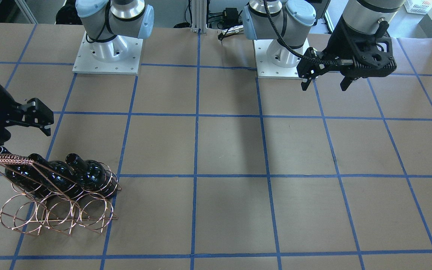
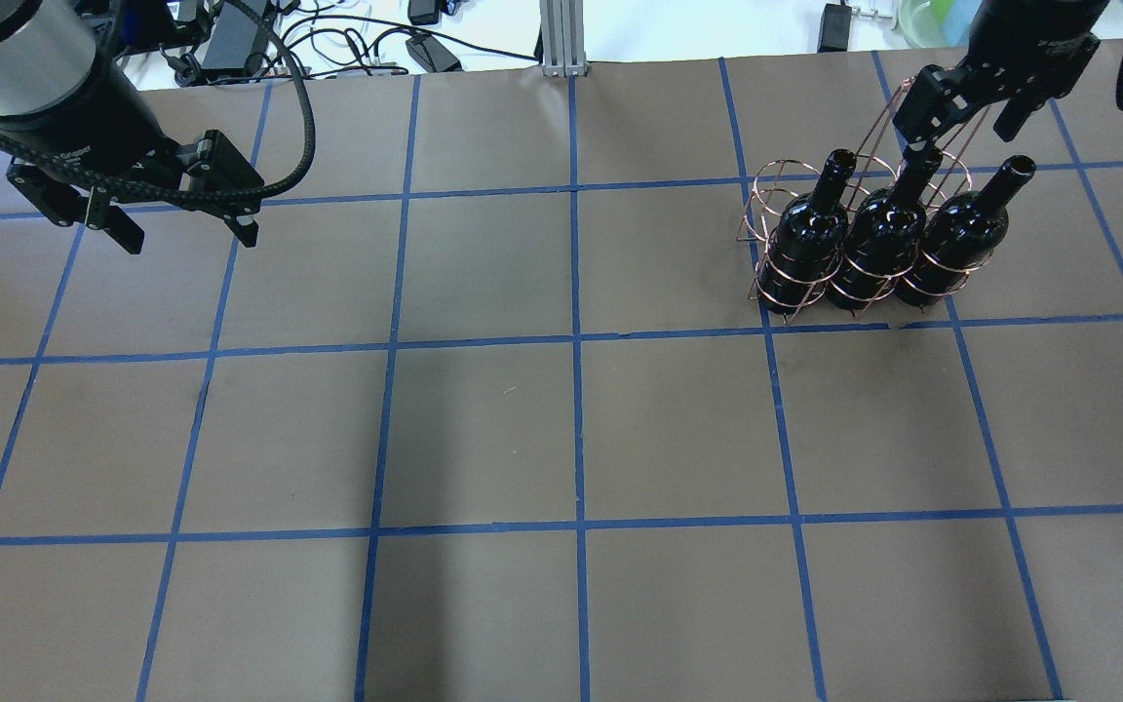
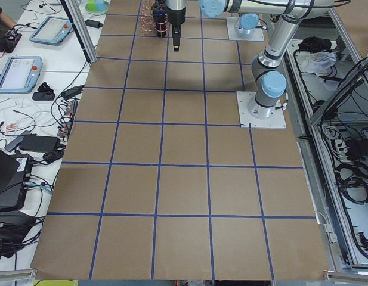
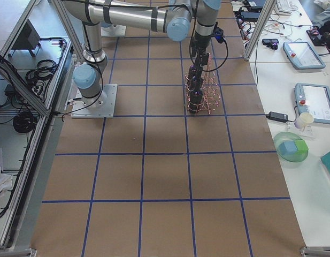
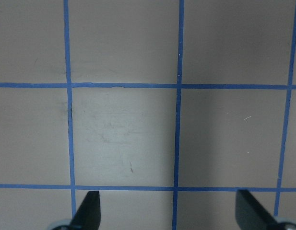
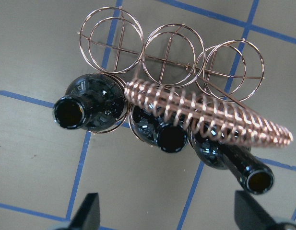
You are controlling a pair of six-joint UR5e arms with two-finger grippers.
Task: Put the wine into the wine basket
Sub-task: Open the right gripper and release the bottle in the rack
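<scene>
Three glossy black wine bottles stand neck-up, side by side, in the copper wire wine basket (image 2: pixel 764 187): one (image 2: pixel 810 232), a second (image 2: pixel 881 232) and a third (image 2: pixel 961 237). In the right wrist view their open mouths (image 6: pixel 70 113) sit beside the basket's wrapped bar (image 6: pixel 205 117), and the three rings behind (image 6: pixel 114 33) are empty. My right gripper (image 2: pixel 963 122) hangs just above the bottle necks, open and empty; it also shows in the right wrist view (image 6: pixel 169 215). My left gripper (image 2: pixel 188 234) is open and empty over bare table, far from the basket.
The table is brown paper with a blue tape grid (image 2: pixel 576 336). The two arm bases (image 1: pixel 107 52) (image 1: pixel 281 56) stand at the robot's edge. Cables and adapters (image 2: pixel 328 49) lie beyond the far edge. The left wrist view shows only bare grid (image 5: pixel 124 134).
</scene>
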